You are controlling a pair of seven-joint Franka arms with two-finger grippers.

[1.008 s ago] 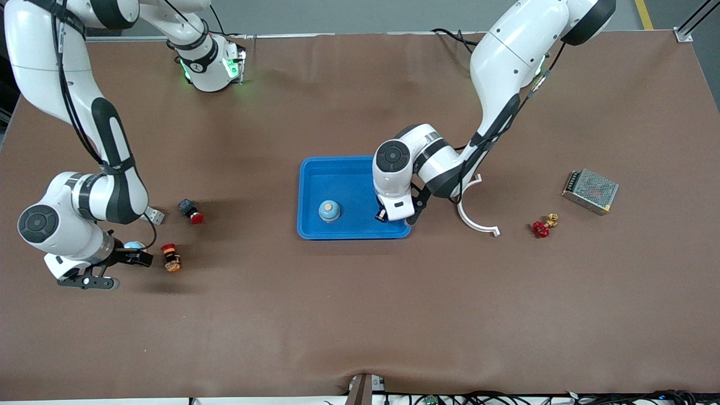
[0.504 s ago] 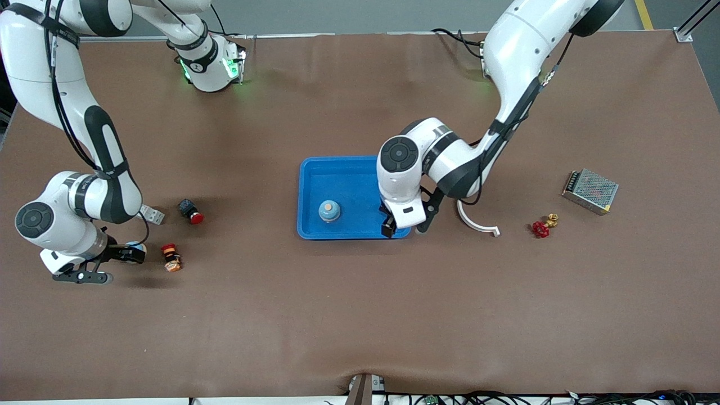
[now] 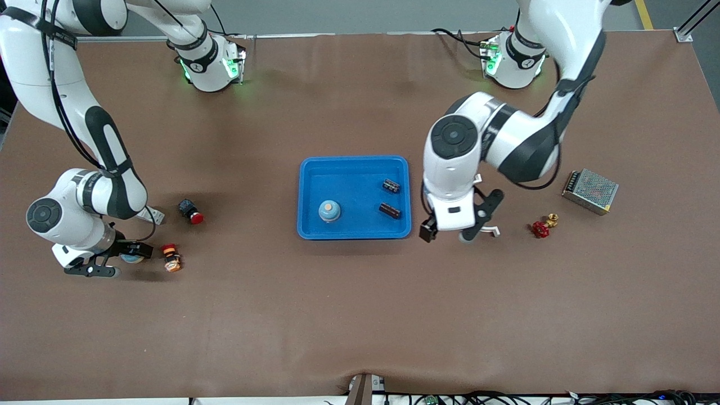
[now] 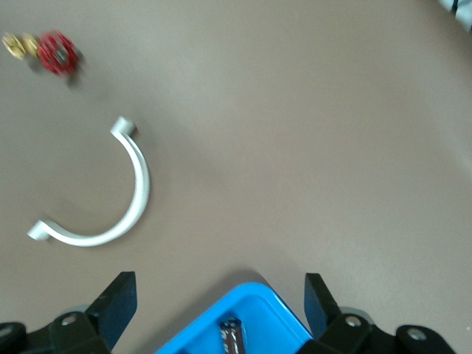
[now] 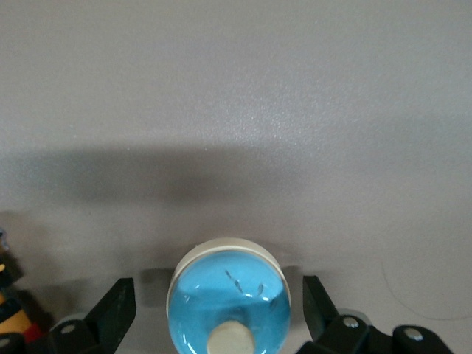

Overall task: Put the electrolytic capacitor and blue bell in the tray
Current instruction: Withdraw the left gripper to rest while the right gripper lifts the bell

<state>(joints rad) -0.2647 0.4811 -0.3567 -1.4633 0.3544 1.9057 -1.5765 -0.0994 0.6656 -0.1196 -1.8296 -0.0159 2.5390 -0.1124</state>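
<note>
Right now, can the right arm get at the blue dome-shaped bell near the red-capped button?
Probably yes: the right gripper hangs over the blue dome-shaped bell with jaws open either side of it, nothing between; the red-capped orange button stands apart.

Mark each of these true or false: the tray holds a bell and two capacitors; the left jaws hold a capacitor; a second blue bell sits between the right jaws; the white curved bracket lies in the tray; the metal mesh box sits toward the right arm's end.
1. The tray holds a blue bell and two capacitors. True.
2. The left gripper holds a capacitor. False: its jaws are open and empty, over the table beside the tray.
3. A second blue bell sits between the right gripper jaws. True.
4. The white curved bracket lies in the tray. False: it lies on the table.
5. The metal mesh box sits toward the right arm's end. False: toward the left arm's end.
</note>
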